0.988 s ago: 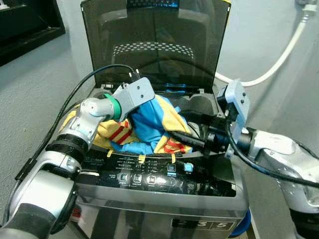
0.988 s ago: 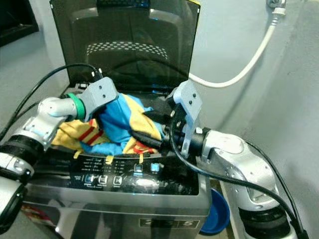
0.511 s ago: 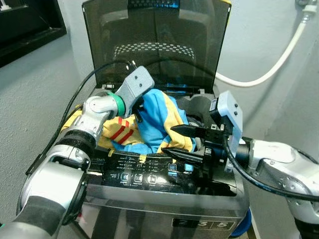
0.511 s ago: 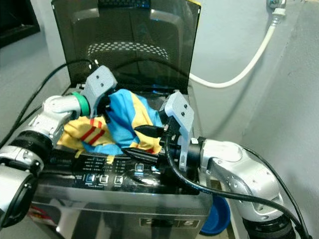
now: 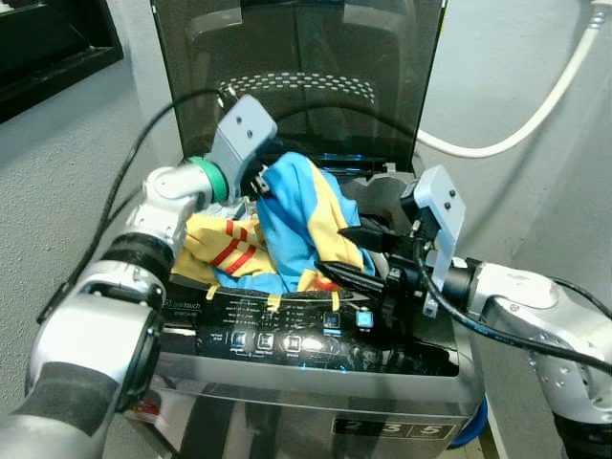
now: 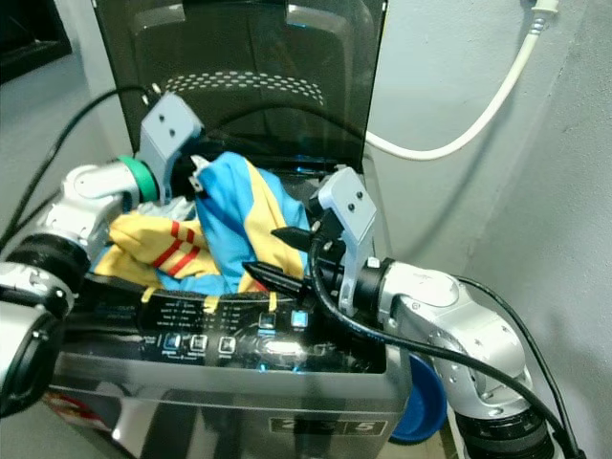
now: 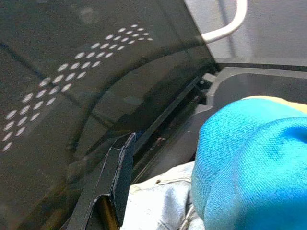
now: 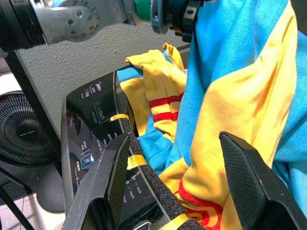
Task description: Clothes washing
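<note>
A blue-and-yellow garment (image 5: pixel 296 225) hung over the open washing machine (image 5: pixel 316 335), draped over one finger of the open left claw (image 5: pixel 256 184). The right claw (image 5: pixel 352 256) gaped beside it, empty; its wrist view revealed a fan (image 8: pixel 24 129).

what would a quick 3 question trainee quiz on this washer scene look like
1. True or false: the washing machine's lid is closed.
2. Which gripper is lifting the blue and yellow garment? A) left gripper B) right gripper C) neither
3. Fill in: the right gripper's fingers are ____, next to the garment above the control panel.

Key
1. False: the lid stands upright behind the tub.
2. A: the cloth hangs from the left gripper, raised above the opening.
3. Open: the right wrist view shows the two fingers spread apart with the garment between and beyond them.
</note>
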You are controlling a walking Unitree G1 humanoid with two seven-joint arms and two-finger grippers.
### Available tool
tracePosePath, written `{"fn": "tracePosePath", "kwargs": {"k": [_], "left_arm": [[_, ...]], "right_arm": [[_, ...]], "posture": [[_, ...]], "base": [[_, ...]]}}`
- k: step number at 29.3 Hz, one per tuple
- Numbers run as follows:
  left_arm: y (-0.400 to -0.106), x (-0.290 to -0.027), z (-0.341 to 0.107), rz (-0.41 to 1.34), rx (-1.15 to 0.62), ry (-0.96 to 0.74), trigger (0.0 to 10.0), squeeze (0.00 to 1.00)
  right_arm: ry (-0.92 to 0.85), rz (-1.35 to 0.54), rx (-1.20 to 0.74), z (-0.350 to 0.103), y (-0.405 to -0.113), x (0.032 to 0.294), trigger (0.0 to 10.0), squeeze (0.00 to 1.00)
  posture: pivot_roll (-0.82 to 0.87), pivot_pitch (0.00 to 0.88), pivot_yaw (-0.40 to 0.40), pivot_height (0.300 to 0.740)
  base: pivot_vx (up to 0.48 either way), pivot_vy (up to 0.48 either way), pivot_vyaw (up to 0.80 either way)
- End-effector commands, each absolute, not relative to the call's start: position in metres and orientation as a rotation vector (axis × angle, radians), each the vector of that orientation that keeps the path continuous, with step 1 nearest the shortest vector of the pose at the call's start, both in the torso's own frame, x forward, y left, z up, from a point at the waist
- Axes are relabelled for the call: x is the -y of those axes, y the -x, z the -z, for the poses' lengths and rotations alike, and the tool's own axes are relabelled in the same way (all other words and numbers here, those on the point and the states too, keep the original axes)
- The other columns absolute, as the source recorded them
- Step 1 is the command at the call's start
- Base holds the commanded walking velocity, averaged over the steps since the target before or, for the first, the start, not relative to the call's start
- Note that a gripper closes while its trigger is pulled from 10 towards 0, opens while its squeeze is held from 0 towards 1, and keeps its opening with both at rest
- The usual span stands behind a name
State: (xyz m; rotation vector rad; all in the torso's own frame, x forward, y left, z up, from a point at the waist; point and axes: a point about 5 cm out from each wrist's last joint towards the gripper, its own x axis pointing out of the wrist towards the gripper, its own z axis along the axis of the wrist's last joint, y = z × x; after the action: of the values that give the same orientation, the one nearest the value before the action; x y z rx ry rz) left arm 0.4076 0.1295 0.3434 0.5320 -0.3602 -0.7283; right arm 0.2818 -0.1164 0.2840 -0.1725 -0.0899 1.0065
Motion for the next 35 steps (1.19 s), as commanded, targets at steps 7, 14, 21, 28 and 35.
{"fn": "tracePosePath", "kwargs": {"k": [7, 14, 21, 28, 35], "left_arm": [[-0.410, -0.134, -0.317, 0.923, -0.045, -0.203, 10.0, 1.00], [-0.409, -0.130, -0.321, 0.935, -0.106, -0.122, 10.0, 1.00], [-0.421, -0.142, -0.314, 0.574, -0.139, -0.090, 10.0, 0.00], [-0.419, -0.133, -0.309, 0.693, -0.127, -0.396, 10.0, 0.00], [-0.422, -0.131, -0.295, 0.574, -0.230, -0.760, 10.0, 0.00]], "right_arm": [[0.167, -1.025, 0.083, -0.284, -0.278, 0.114, 10.0, 0.00], [0.167, -1.033, 0.071, -0.282, -0.276, 0.113, 10.0, 0.00], [0.172, -0.943, 0.084, -0.284, -0.286, 0.116, 10.0, 0.00], [0.152, -0.884, 0.105, -0.287, -0.292, 0.116, 10.0, 0.00], [0.156, -0.871, 0.105, -0.287, -0.292, 0.117, 10.0, 0.00]], "posture": [[0.08, 0.113, 0.110, 0.740], [0.08, 0.119, 0.107, 0.740], [0.09, 0.124, 0.113, 0.740], [0.10, 0.123, 0.120, 0.740], [0.10, 0.117, 0.119, 0.740]], "base": [[0.000, 0.000, 0.00], [0.000, 0.000, 0.00], [0.000, 0.000, 0.00], [0.000, 0.000, 0.00], [0.000, 0.000, 0.00]]}}
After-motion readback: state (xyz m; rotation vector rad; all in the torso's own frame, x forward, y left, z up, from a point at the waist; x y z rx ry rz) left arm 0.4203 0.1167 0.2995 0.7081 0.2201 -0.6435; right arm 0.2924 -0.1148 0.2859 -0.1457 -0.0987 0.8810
